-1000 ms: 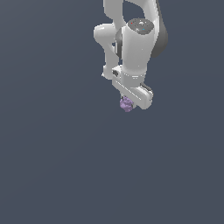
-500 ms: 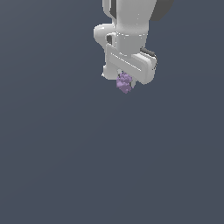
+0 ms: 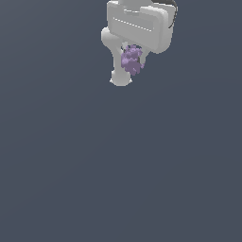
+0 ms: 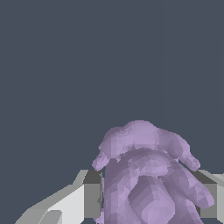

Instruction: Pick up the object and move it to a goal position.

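Observation:
The object is a small pale-purple knobbly cluster. It hangs under the white gripper near the top of the exterior view, high above the dark grey floor. The gripper is shut on it. In the wrist view the purple cluster fills the space between the two fingers, which press on its sides. The fingertips are hidden by the cluster in the exterior view.
The plain dark grey floor fills both views. The white arm reaches down behind the hand at the top of the exterior view. No goal marker shows.
The gripper has risen toward the top of the exterior view with the purple cluster in it, and the hand has turned so its broad face shows.

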